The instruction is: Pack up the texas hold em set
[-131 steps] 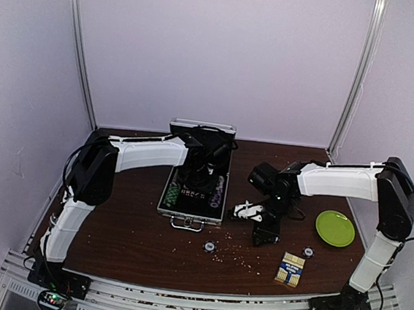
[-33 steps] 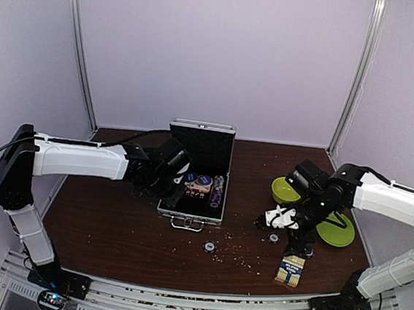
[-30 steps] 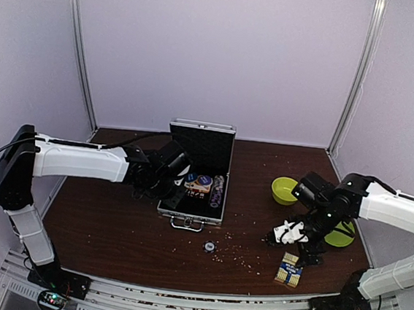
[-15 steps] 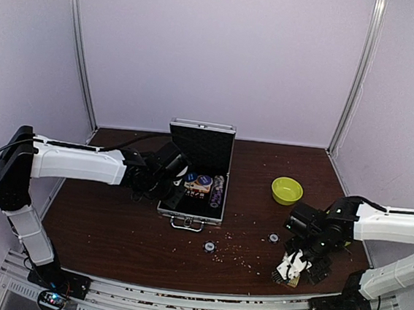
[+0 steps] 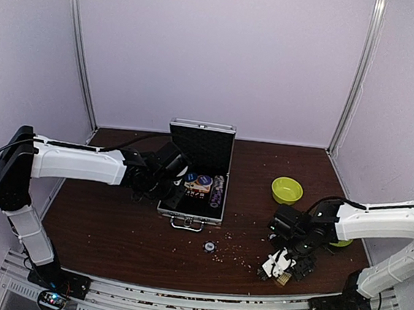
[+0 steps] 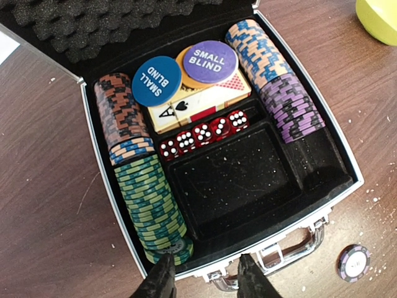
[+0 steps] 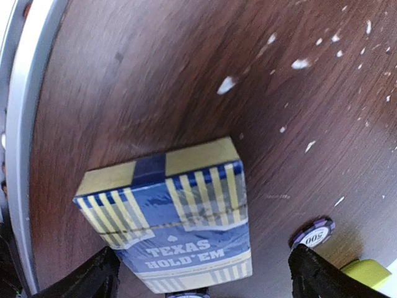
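Right arm has swung down from the plate side to the near table edge, over the card box (image 7: pixel 173 217). Box lies flat, well apart from the open case (image 6: pixel 236 180). Case already holds chip rows, dice and one deck; one compartment is bare. Left to do, I'd say: this box, loose chip (image 5: pixel 210 247), another chip (image 7: pixel 313 233), lid. Right gripper (image 7: pixel 205 273) straddles the box, spread wide, gripping nothing. Left gripper (image 6: pixel 203 276) hovers at the case's front rim, part open and empty.
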You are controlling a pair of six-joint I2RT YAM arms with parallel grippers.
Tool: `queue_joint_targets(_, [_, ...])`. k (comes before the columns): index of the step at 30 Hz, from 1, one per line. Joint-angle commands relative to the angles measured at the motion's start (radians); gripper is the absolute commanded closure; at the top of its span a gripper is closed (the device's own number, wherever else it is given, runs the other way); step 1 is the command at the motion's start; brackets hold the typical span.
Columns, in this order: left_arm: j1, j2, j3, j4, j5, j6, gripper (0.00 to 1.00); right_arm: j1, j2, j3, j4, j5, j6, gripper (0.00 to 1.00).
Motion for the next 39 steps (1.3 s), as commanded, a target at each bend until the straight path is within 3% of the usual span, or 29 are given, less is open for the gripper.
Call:
queue_joint_targets(1, [-0.003,0.016,0.012,0.042,-0.012,-0.005,0.64,0.007,0.127,0.118,-0.010,-0.128,0.151,0.08])
queue_joint_targets(6, [-0.003,0.010,0.001,0.037,-0.014,-0.006,0.64,0.006,0.254,0.219,-0.080,-0.220,0.260,0.14])
queue_joint_targets(15, [-0.002,0.017,-0.005,0.038,-0.017,-0.008,0.64,-0.015,0.157,0.137,-0.093,-0.183,0.375,0.11])
queue_joint_targets(27, [-0.002,0.015,-0.008,0.036,-0.009,-0.013,0.64,-0.050,0.159,0.088,-0.051,-0.197,0.399,0.17])
queue_joint_targets(34, [-0.003,-0.039,-0.042,0.030,-0.035,-0.024,0.64,-0.052,0.181,0.098,-0.060,-0.186,0.410,0.31])
queue_joint_targets(39, [-0.003,-0.093,-0.090,0.029,-0.061,-0.050,0.64,-0.052,0.186,0.094,-0.047,-0.184,0.427,0.30])
